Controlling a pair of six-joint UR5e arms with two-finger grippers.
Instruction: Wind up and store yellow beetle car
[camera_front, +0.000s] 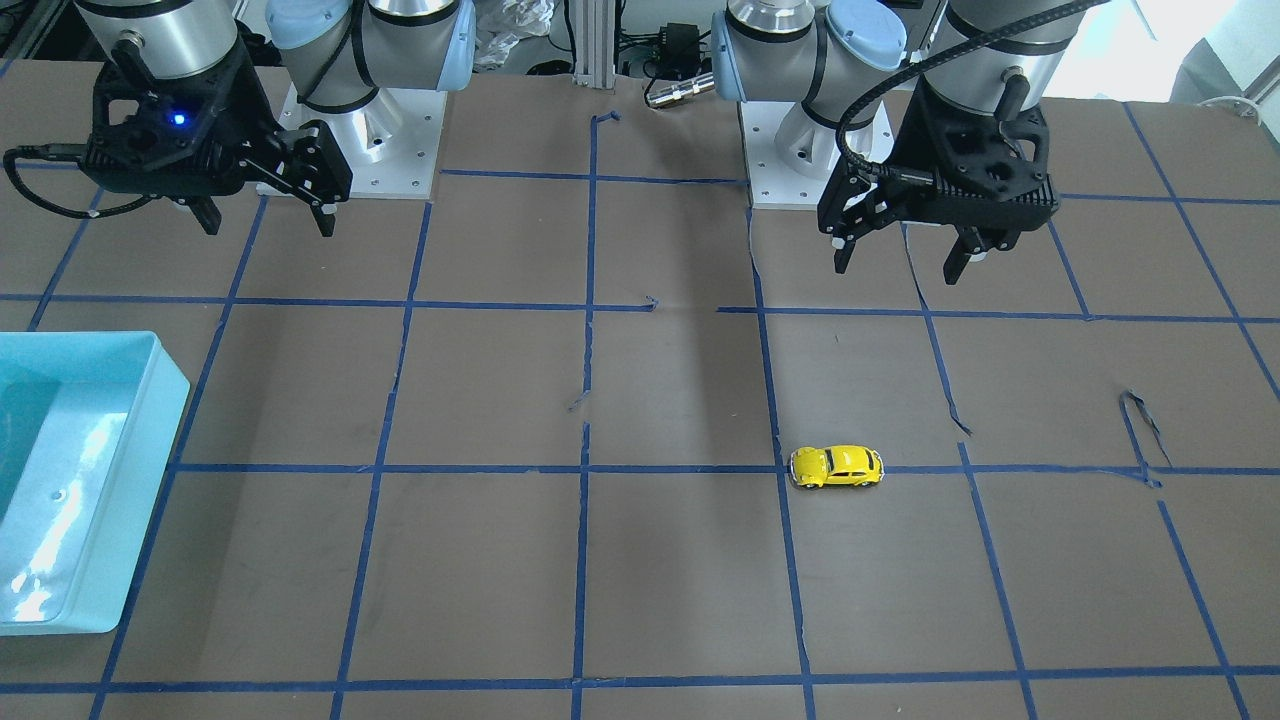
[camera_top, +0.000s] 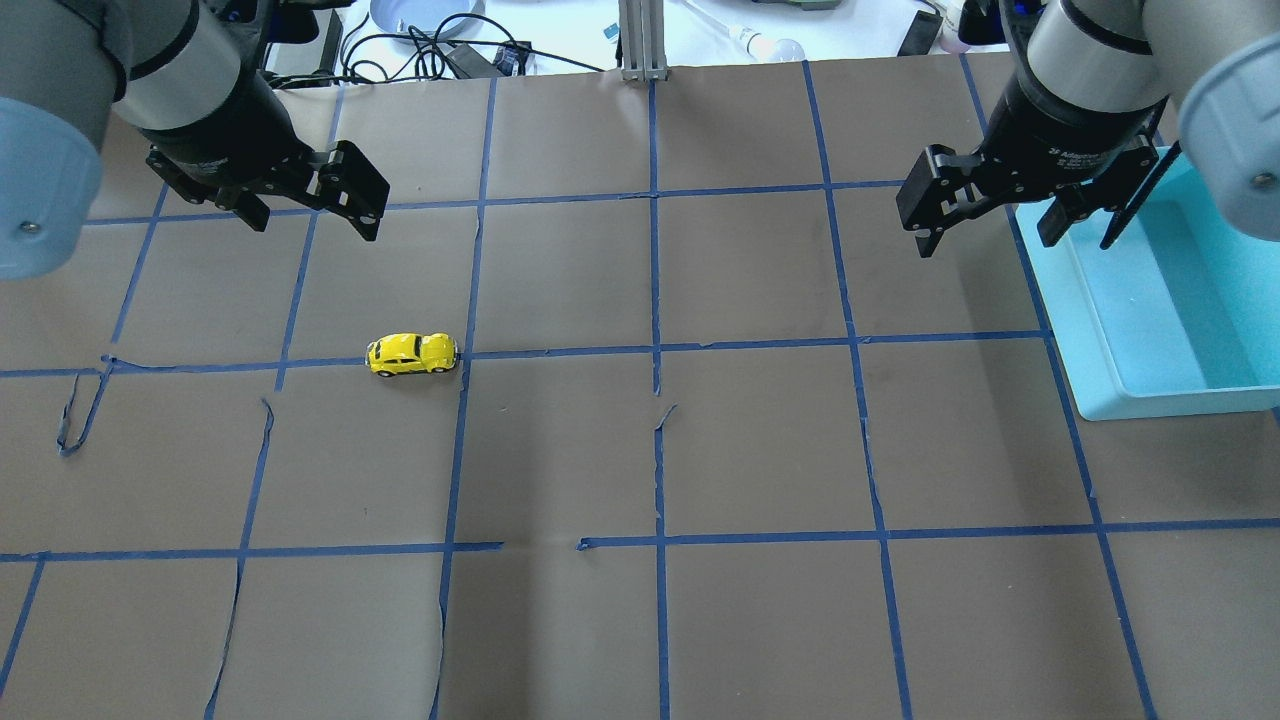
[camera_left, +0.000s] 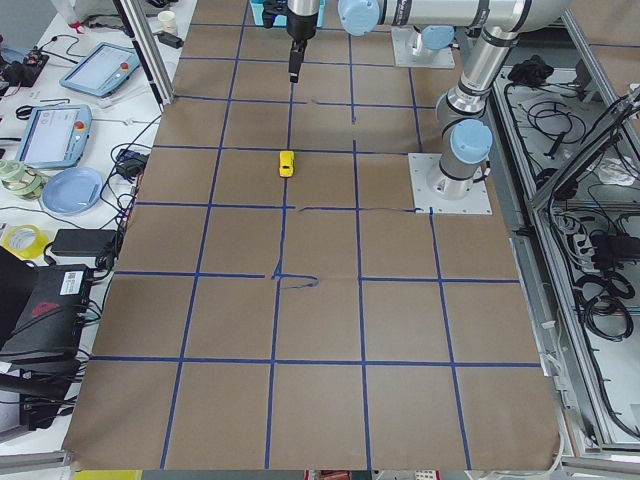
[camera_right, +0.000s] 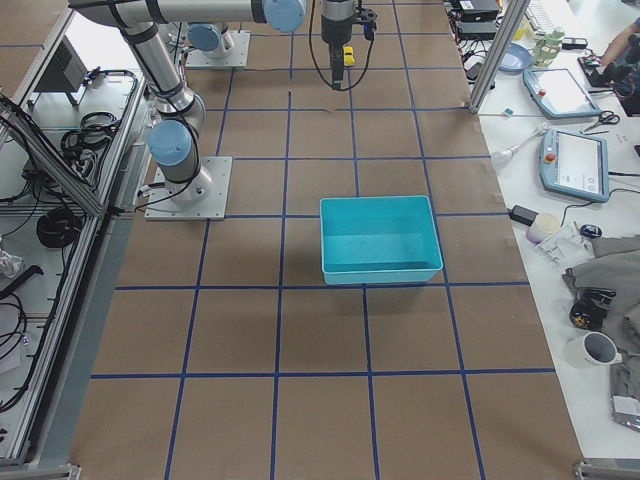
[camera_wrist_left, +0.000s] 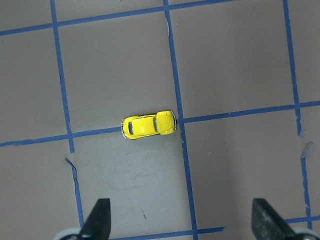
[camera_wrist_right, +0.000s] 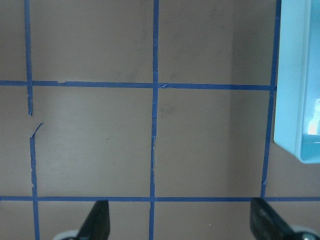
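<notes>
The yellow beetle car (camera_top: 412, 354) stands on its wheels on the brown table, on a blue tape line, left of centre. It also shows in the front view (camera_front: 837, 466), the left view (camera_left: 286, 163) and the left wrist view (camera_wrist_left: 149, 124). My left gripper (camera_top: 312, 215) is open and empty, high above the table and a little beyond the car. It also shows in the front view (camera_front: 898, 268) and its own wrist view (camera_wrist_left: 181, 220). My right gripper (camera_top: 985, 238) is open and empty, hanging by the bin's left wall; it also shows in the front view (camera_front: 268, 225).
A light-blue open bin (camera_top: 1080, 300) sits at the table's right side and looks empty; it also shows in the front view (camera_front: 150, 400), the right view (camera_right: 380, 272) and the right wrist view (camera_wrist_right: 295, 100). Blue tape lines grid the table, some torn and curling.
</notes>
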